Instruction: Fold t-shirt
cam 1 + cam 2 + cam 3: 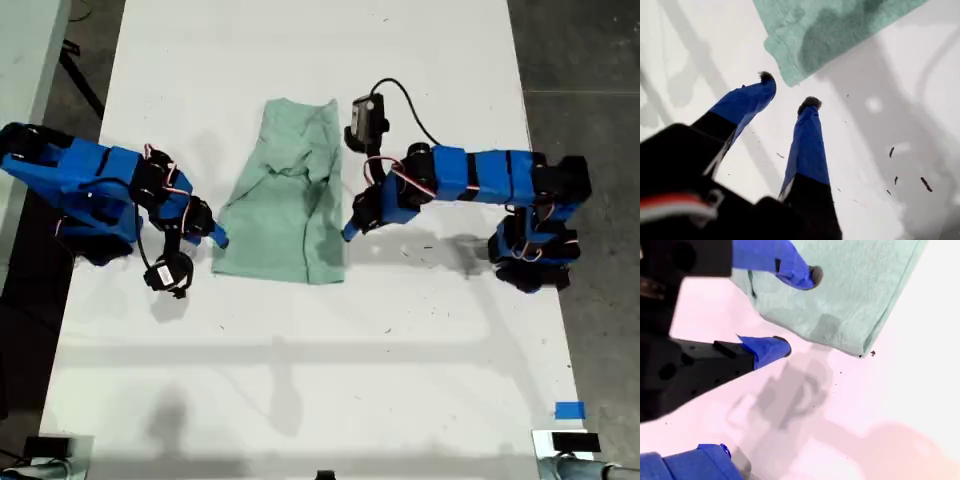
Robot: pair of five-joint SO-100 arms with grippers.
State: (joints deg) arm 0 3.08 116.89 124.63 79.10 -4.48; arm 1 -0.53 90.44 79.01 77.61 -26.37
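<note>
The pale mint-green t-shirt (290, 200) lies crumpled and partly folded into a narrow strip on the white table (300, 380), between the two blue arms. My first gripper (218, 238) belongs to the arm on the exterior view's left. It hangs open (787, 90) just short of the t-shirt's near corner (790, 70), holding nothing. My second gripper (350, 230), on the arm at the exterior view's right, is open (800, 311) astride the t-shirt's side edge. One finger sits over the cloth (855, 295) and the other over bare table.
Dark floor (590, 60) borders the table on both sides of the exterior view. A blue tape patch (569, 410) sits near the table's front corner on the exterior view's right. Small dark specks (925, 184) dot the tabletop.
</note>
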